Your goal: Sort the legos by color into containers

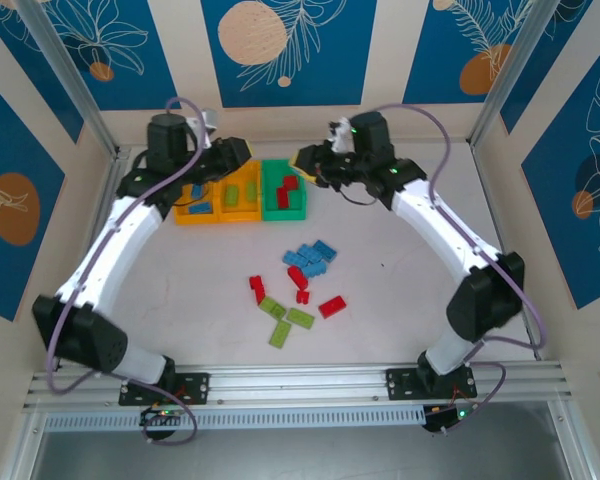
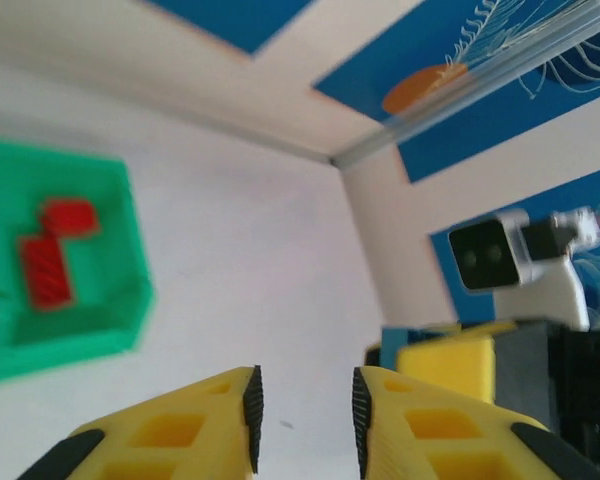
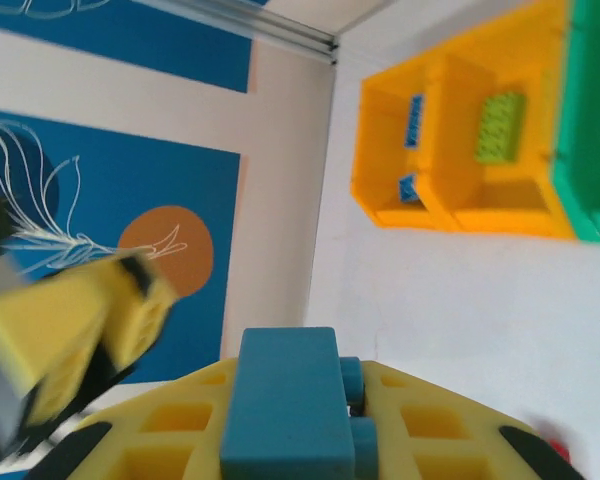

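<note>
We find sorting partly done: a few legos (image 1: 285,192) sit in the bins (image 1: 242,212); about a dozen lie on the table (image 1: 400,290) before the green bin (image 1: 283,213). Beside it the right claw (image 1: 306,160) clamps a blue lego (image 3: 280,400); the left claw (image 2: 305,405) stands slightly apart, empty.

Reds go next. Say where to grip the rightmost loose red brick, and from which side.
Probably best: pinch the red brick across its long sides, straight down from above, jaws turned to match its slant. It lies flat and touches no other brick.
</note>
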Controlling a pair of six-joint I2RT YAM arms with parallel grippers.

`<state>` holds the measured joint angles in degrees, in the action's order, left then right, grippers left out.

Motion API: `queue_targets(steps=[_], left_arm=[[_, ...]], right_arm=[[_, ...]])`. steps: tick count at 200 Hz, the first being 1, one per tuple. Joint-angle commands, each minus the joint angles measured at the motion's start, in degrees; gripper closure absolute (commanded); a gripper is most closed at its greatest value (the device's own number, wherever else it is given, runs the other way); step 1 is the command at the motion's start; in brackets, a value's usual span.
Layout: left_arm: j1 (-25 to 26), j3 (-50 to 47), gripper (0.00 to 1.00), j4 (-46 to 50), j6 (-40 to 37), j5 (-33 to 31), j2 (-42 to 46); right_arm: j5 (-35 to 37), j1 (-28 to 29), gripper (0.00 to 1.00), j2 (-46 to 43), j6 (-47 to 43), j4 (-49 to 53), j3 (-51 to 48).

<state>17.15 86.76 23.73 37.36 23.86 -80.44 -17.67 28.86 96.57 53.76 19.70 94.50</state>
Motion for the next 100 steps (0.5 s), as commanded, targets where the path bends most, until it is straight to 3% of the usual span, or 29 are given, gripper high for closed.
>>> queue_targets(steps=[1,25,51,80,100], left_arm=[[0.0,0.0,0.64,13.7,-19.1,-16.7,8.6],[-0.1,-2.7,0.63,15.8,-22.4,-26.4,14.2],[-0.2,-4.5,0.62,17.7,-23.7,-30.8,16.3],[-0.2,-8.2,0.61,15.3,-22.8,-30.3,18.0],[-0.2,-10.0,0.60,14.3,-21.7,-29.0,18.3]], right_arm=[[7.6,5.6,0.79,9.4,-17.9,6.3,9.9],[8.4,7.8,0.79,20.9,-23.3,0.3,18.5],[9.3,10.3,0.80,33.4,-32.1,-1.1,31.4],[10.7,13.2,0.79,48.4,-42.5,1.3,50.3],[12.1,14.6,0.78,55.7,-46.1,-3.3,58.0]])
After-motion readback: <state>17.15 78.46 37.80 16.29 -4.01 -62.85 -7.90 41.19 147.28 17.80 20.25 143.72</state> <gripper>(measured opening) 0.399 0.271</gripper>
